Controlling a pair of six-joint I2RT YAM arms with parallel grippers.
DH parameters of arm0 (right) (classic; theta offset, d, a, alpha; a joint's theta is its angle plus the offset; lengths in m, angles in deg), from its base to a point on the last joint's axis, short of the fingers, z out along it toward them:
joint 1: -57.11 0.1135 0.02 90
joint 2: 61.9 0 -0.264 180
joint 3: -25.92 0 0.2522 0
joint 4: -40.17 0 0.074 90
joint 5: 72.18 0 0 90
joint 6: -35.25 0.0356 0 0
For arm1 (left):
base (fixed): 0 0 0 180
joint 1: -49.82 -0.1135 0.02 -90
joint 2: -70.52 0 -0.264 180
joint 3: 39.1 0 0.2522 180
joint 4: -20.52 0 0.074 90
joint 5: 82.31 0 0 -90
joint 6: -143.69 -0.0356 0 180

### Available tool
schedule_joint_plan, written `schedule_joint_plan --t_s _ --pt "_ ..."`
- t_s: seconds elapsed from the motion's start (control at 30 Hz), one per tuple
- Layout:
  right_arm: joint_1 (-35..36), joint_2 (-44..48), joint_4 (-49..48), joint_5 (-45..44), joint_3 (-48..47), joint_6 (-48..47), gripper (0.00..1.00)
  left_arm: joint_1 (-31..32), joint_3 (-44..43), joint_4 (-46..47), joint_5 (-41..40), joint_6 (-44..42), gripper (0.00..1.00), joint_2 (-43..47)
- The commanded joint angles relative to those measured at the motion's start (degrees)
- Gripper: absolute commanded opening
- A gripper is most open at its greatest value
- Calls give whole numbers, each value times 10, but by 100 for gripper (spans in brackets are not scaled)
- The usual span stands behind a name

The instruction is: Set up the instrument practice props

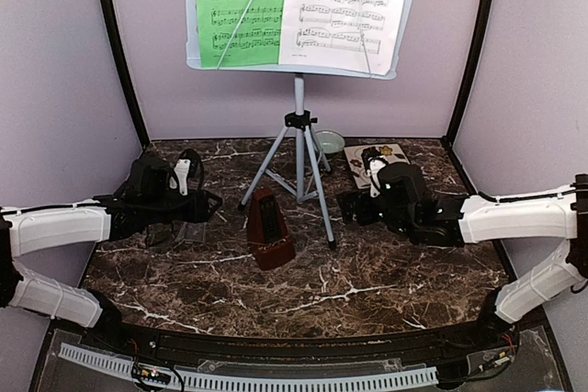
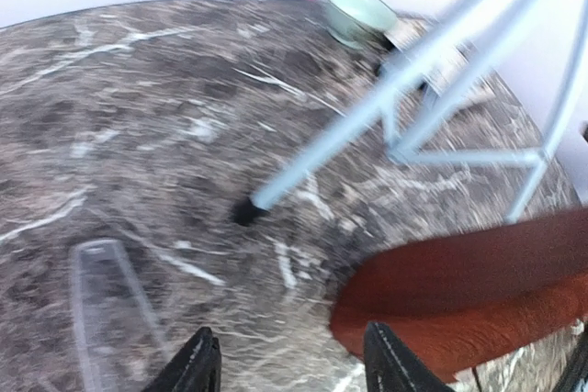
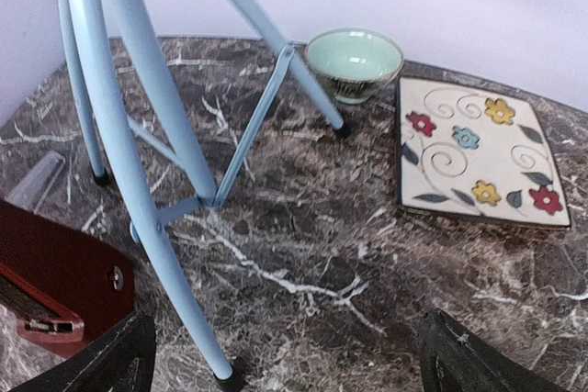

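Brown marble veined in white forms the desk (image 1: 367, 282). The music stand (image 1: 299, 117) rises at its centre on pale tripod legs, its tray cut off by the top edge of the overhead view. A green sheet (image 1: 237, 2) and a white sheet (image 1: 344, 2) sit side by side on it.

The left claw (image 1: 204, 205), at middle left, has its jaws partly apart with bare desk between them and holds nothing. In its wrist view one finger (image 2: 390, 364) overlaps the metronome's edge, and the blur hides whether they touch.

The right claw (image 1: 354, 207), at middle right, gapes wide and empty.

The red-brown metronome (image 1: 269, 227) sits just left of centre, before the stand. Its clear cover (image 2: 99, 305) lies on the desk, faint and hard to make out.

The flowered tile (image 3: 478, 153) and green bowl (image 3: 354, 61) lie at upper right of the desk — overhead, the right arm partly hides the tile.
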Motion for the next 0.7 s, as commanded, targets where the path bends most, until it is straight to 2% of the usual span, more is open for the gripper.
schedule_joint_plan --t_s 0.0,0.27,0.67 --pt "-39 57 -5 5 18 -1 100 -39 8 -45 -62 37 57 65" --pt "-91 102 -21 57 47 -16 100 -52 -12 -90 -131 44 72 150" --pt "-106 119 -50 107 52 -30 100 -52 -48 -115 -96 31 86 136"
